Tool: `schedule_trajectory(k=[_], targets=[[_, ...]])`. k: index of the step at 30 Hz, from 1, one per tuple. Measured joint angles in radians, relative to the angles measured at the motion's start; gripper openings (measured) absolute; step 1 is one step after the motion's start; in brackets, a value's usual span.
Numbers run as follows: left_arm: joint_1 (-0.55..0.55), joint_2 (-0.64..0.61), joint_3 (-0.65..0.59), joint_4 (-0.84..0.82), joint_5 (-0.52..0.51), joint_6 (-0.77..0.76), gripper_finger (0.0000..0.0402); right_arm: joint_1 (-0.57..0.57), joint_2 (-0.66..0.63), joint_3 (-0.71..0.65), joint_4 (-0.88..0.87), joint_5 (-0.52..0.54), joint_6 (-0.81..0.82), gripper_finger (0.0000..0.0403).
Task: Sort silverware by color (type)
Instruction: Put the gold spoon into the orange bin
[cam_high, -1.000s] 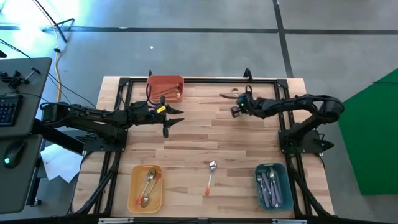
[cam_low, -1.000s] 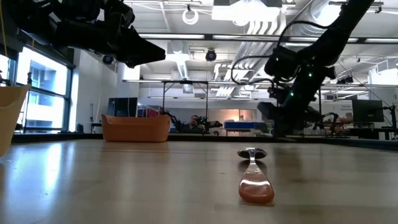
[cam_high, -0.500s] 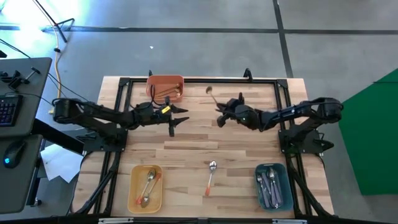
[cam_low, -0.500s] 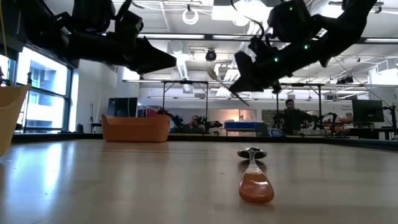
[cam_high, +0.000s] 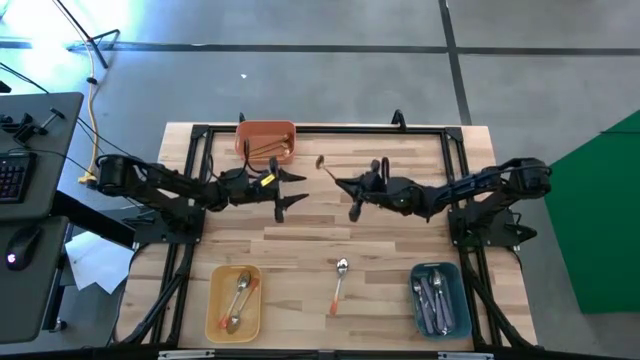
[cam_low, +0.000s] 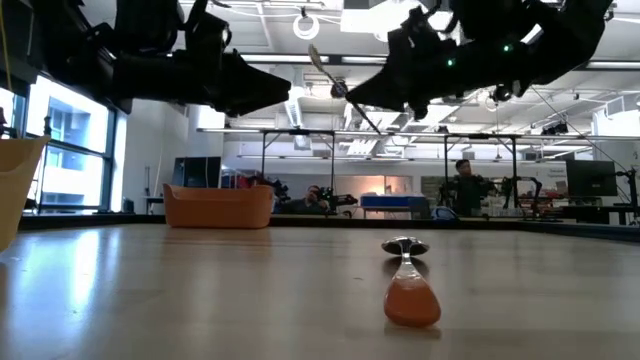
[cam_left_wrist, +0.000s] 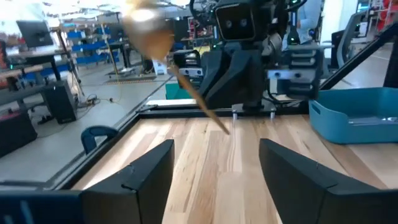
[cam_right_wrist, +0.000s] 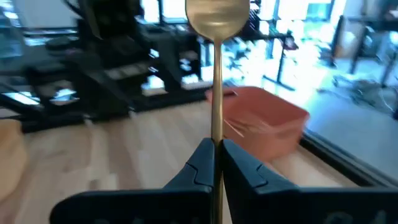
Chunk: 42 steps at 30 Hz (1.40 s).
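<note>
Gold spoon (cam_high: 325, 164) held aloft just beside red bin (cam_high: 266, 142), bowl end toward bin, handle pinched in right gripper (cam_high: 340, 183). Fingers (cam_right_wrist: 200, 163) pressed together on handle, bowl (cam_right_wrist: 217, 14) up past tips. Left gripper (cam_high: 287, 189) hanging just on bin's near side, facing right gripper, fingers (cam_left_wrist: 149, 169) spread wide, holding nothing. Orange-handled spoon (cam_high: 338, 284) flat on table (cam_high: 380, 228), well apart from bin, between yellow bin (cam_high: 235, 302) and teal bin (cam_high: 437, 298). More spoons inside all three bins.
</note>
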Motion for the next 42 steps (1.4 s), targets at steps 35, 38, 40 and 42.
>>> schedule_trajectory(k=[35, 38, 40, 42], targets=[[-0.138, 0.244, 0.294, 0.171, 0.186, 0.102, 0.0189, 0.134, -0.001, 0.001, 0.153, -0.135, -0.186, 0.0003], [-0.139, 0.278, 0.296, 0.235, 0.183, 0.101, 0.0159, 0.135, -0.001, 0.001, 0.147, -0.136, -0.186, 0.0003], [-0.138, 0.287, 0.296, 0.242, 0.181, 0.1, 0.0133, 0.135, -0.001, 0.001, 0.141, -0.137, -0.186, 0.0003], [-0.138, 0.286, 0.296, 0.244, 0.178, 0.099, 0.0101, 0.135, -0.001, 0.001, 0.143, -0.14, -0.187, 0.0003]])
